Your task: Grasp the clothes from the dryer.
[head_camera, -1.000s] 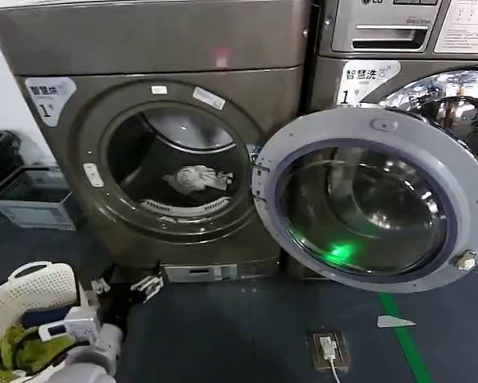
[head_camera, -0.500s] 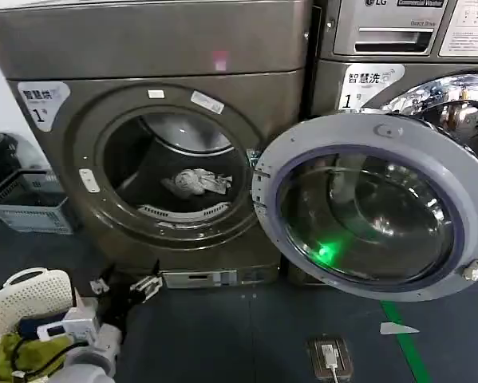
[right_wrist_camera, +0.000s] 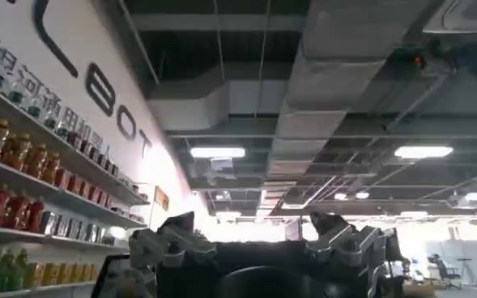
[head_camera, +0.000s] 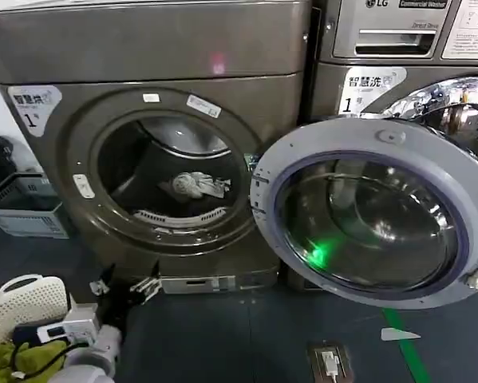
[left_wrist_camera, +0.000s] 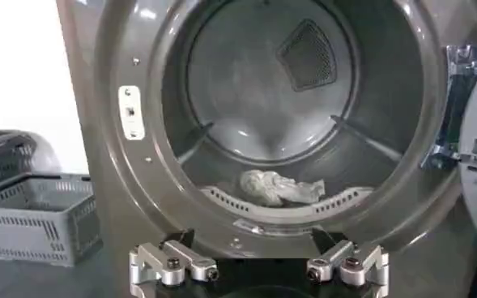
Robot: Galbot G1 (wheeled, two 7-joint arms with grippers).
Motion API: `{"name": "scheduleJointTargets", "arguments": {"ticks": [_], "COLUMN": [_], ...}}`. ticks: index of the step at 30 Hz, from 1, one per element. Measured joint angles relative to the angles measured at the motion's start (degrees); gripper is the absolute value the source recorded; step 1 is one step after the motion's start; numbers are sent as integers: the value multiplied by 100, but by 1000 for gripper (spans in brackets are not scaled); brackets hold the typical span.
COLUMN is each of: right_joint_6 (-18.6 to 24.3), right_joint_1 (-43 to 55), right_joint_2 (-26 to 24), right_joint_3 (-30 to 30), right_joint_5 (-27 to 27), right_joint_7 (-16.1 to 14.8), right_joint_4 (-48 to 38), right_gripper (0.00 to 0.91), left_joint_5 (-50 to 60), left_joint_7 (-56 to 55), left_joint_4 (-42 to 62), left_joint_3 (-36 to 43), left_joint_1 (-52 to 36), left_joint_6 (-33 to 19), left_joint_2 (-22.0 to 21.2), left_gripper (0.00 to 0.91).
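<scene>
The dryer (head_camera: 151, 48) fills the left of the head view, its round porthole open. The clothes (head_camera: 197, 186), a small white and pale grey bunch, lie on the drum floor near the front lip. In the left wrist view the clothes (left_wrist_camera: 278, 188) sit straight ahead inside the drum. My left gripper (head_camera: 127, 286) hovers low before the dryer's base, below the porthole and short of it. That left gripper (left_wrist_camera: 258, 267) is open, with nothing between its fingers. My right gripper (right_wrist_camera: 254, 243) points up at the ceiling, open and empty.
The dryer's round door (head_camera: 366, 223) stands swung open to the right, in front of an LG machine (head_camera: 382, 32). A white basket (head_camera: 23, 299) with yellow-green cloth (head_camera: 15, 359) is at my lower left. Grey crates (head_camera: 23, 211) stand left of the dryer. A floor socket (head_camera: 328, 361) lies ahead.
The view has drawn slightly closer to the dryer, and the basket has slid down the picture. My left gripper stays low before the dryer's base, still open.
</scene>
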Motion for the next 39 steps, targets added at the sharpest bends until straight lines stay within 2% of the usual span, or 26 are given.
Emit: {"name": "scheduleJointTargets", "arguments": {"ticks": [39], "right_joint_6": [17], "right_joint_1": [-46], "right_joint_2": [29], "right_joint_3": [44], "right_joint_5": [12], "right_joint_7": [-2], "right_joint_4": [-27], "right_gripper": [907], "left_joint_5": [202], "left_joint_7": [82], "left_joint_4": [93], "left_joint_3": [87], "left_joint_1": [64], "left_joint_6": [0], "left_joint_2": [24], "left_gripper": [907]}}
